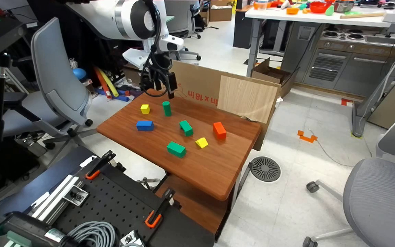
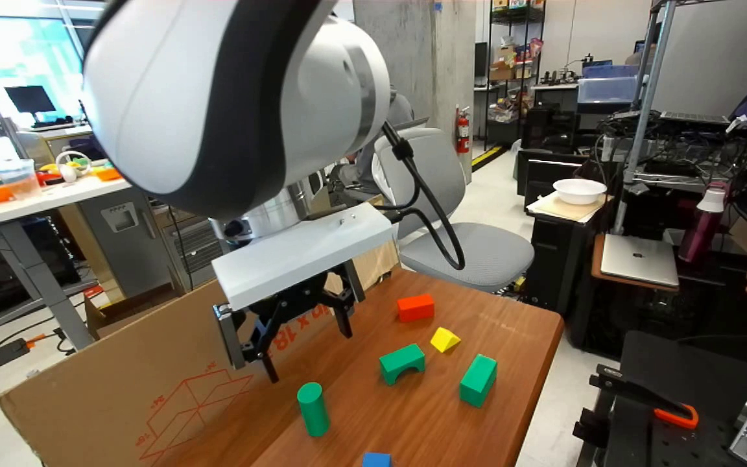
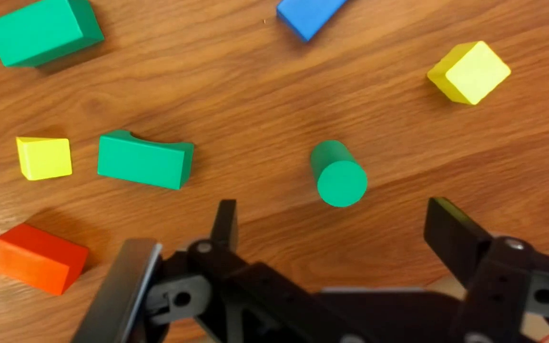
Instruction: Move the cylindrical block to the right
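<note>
Wrist view: black two-fingered claw [image 3: 331, 209] at the bottom of the frame, fingers spread wide. Green cylindrical block [image 3: 339, 176] upright on the brown wood-grain tabletop [image 3: 236, 105], just right of centre, its round top toward the lens. Green arch block [image 3: 141, 161] left of centre; yellow wedge block [image 3: 45, 159] farther left; orange-red rectangular block [image 3: 38, 259] lower left; green rectangular block [image 3: 41, 33] upper left; blue rectangular block [image 3: 309, 16] cut by the top edge; yellow cube [image 3: 474, 74] upper right. In an exterior view, claw hangs left of centre against a printed brown cardboard panel [image 2: 101, 389]; cylindrical block lower in the frame, apart from the claw.
</note>
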